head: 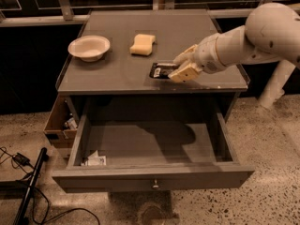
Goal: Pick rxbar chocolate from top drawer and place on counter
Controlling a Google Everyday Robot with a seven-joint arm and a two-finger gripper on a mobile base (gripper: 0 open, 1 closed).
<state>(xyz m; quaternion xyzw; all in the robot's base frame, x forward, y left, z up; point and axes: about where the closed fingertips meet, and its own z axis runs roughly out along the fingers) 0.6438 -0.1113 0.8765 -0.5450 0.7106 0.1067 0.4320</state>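
The rxbar chocolate [161, 71], a flat black wrapper with white marks, is over the front middle of the counter [117, 74]; I cannot tell whether it touches it. My gripper [180, 68] is shut on the bar's right end, its tan fingers [185, 72] above and below it. The white arm reaches in from the right. The top drawer [150, 177] stands pulled open below, with a round metal knob [155, 185] on its front panel. The arm's shadow lies on the drawer floor.
A white bowl [89, 47] and a yellow sponge [142, 44] sit on the counter's back part. Small white paper packets [95, 160] lie in the drawer's front left corner. A brown cardboard box [60, 123] stands left of the cabinet. Cables [28, 182] lie on the floor.
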